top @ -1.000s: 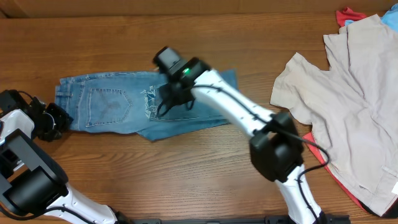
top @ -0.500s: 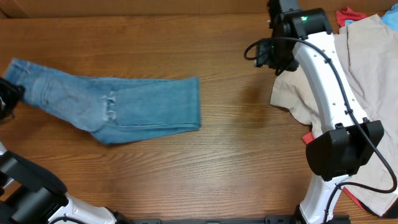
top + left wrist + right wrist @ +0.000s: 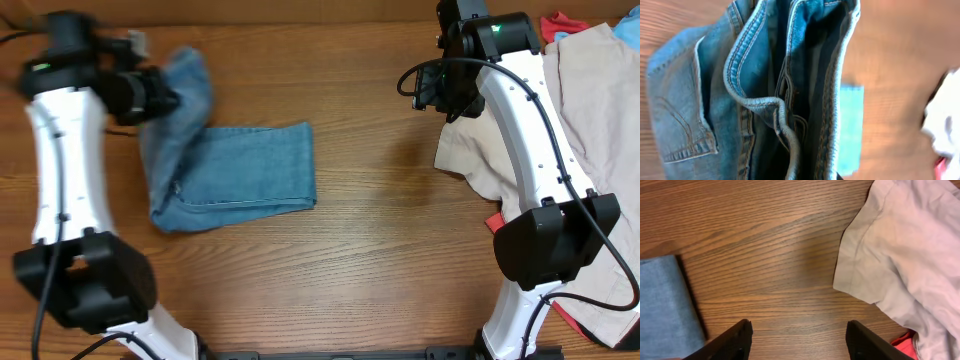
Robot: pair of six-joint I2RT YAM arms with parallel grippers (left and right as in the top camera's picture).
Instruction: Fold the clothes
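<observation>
Left gripper (image 3: 152, 97) is clamped on the waist end of the jeans (image 3: 747, 65), its jaws hidden under the denim. Right at its wrist camera the light blue waistband bunches in folds, with double-stitched seams running along it and a stitched back pocket off to one side. From the grip the cloth drops, blurred, to the table (image 3: 350, 250), where the rest lies flat as a folded rectangle reaching away toward the other arm. Right gripper (image 3: 799, 327) hangs over the wood with fingers spread wide and nothing between them; the folded end of the jeans lies to one side of it and a beige garment (image 3: 910, 240) to the other, a red cloth (image 3: 902, 342) peeking from under that garment's edge
</observation>
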